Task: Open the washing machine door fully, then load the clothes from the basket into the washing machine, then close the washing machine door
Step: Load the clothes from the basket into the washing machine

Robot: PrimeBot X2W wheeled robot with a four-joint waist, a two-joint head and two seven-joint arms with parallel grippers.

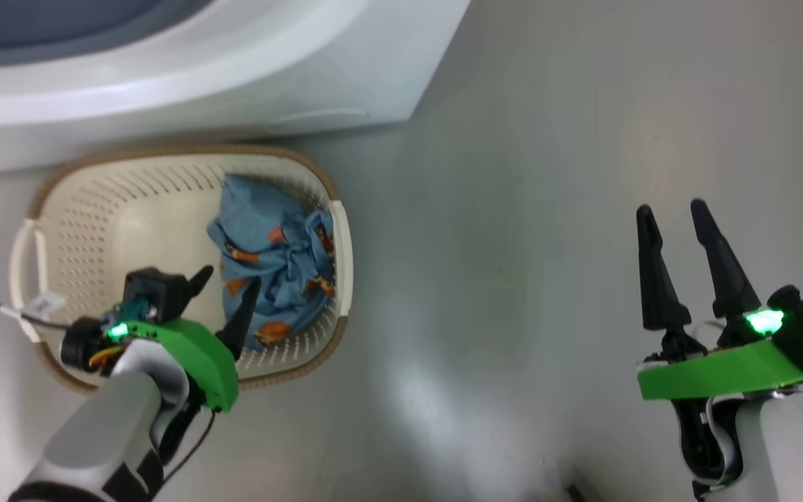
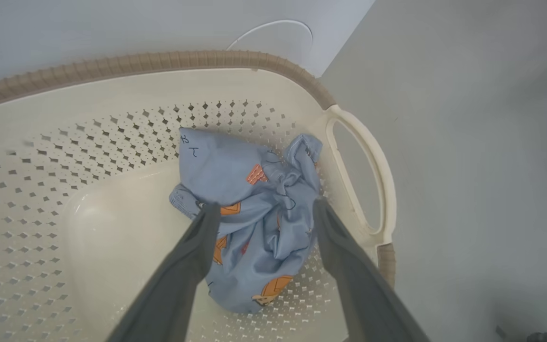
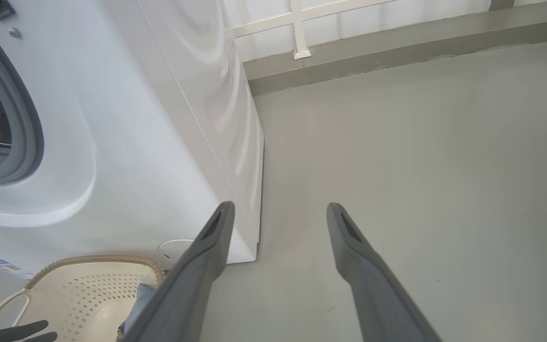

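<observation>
The washing machine (image 3: 159, 142) seems open; the left gripper (image 2: 265, 206), spread wide, straddles ungripped clothes (image 2: 235, 171) in the basket (image 2: 112, 66), so loading and closing remain.

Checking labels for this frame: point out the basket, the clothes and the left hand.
basket (image 1: 95, 223), head view, perforated inner wall on its left side.
clothes (image 2: 259, 228), left wrist view, middle of the crumpled blue fabric.
left hand (image 1: 230, 277), head view, midway between its two fingertips.

A: Anything non-task in view?
B: Glossy grey floor (image 1: 548, 174) in front of me. My right wrist view has a grey kerb (image 3: 397, 42) along the floor's far edge and a white bar frame (image 3: 297, 28) standing on the kerb.
</observation>
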